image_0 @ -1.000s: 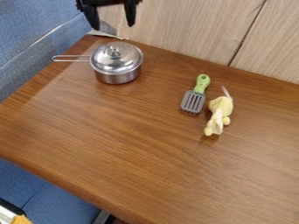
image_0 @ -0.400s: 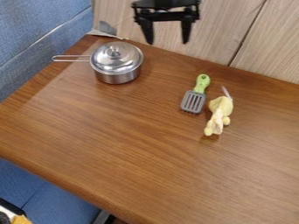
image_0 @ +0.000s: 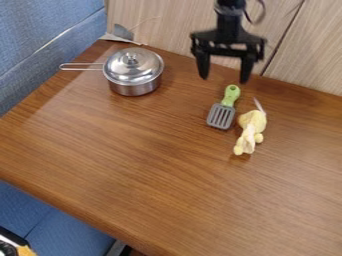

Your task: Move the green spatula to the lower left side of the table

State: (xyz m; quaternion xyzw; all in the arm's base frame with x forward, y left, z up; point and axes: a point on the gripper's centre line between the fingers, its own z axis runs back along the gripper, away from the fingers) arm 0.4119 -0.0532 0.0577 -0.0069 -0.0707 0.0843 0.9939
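The desk looks like brown wood with a visible grain and a smooth, softly glossy finish. At the far left, the lidded pot is shiny, smooth metal, its wire handle metal too. The spatula pairs a smooth green plastic-looking handle with a matt grey blade. The yellow toy looks like soft cloth. Blue woven-looking cloth lies left; the far panelling looks like pale, matt wood.

Arm: we log it at the far side, right of centre, roughly upright; dark loop at its right | Gripper: we note it hanging downward | Fingers: we record them spread apart, tips down.
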